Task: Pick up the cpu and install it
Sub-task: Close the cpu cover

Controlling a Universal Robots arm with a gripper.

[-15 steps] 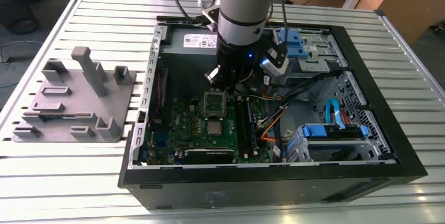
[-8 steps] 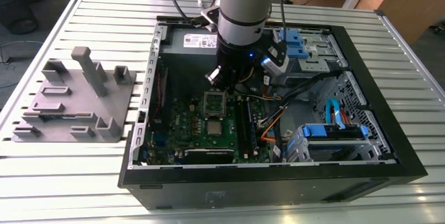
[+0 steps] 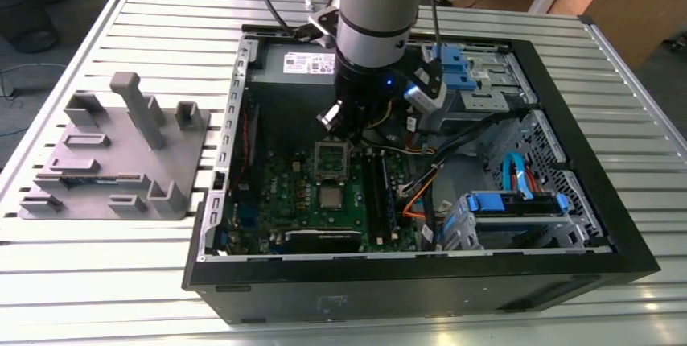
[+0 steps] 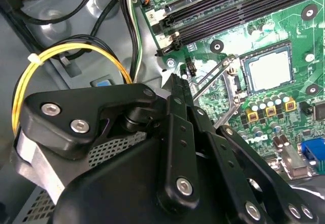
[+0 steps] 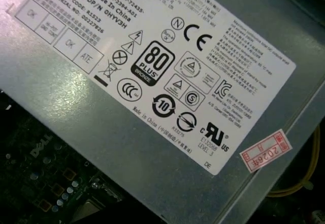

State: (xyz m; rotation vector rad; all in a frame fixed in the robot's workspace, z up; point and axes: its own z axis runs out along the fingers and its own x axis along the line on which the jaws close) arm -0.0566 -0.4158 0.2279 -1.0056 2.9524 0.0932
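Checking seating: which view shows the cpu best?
The second wrist view: the cpu lies close and unobstructed on the green motherboard. The exterior view shows it as a small silver square. The first wrist view faces the power supply label.

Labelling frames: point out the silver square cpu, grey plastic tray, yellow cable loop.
silver square cpu (image 4: pixel 270 72): second wrist view, metal top's centre.
grey plastic tray (image 3: pixel 191 165): exterior view, bare base.
yellow cable loop (image 4: pixel 76 47): second wrist view, arc's top.

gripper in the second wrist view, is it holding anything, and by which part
Not the cpu: it lies flat in the socket, apart from the gripper. Whether the gripper holds anything else cannot be told.
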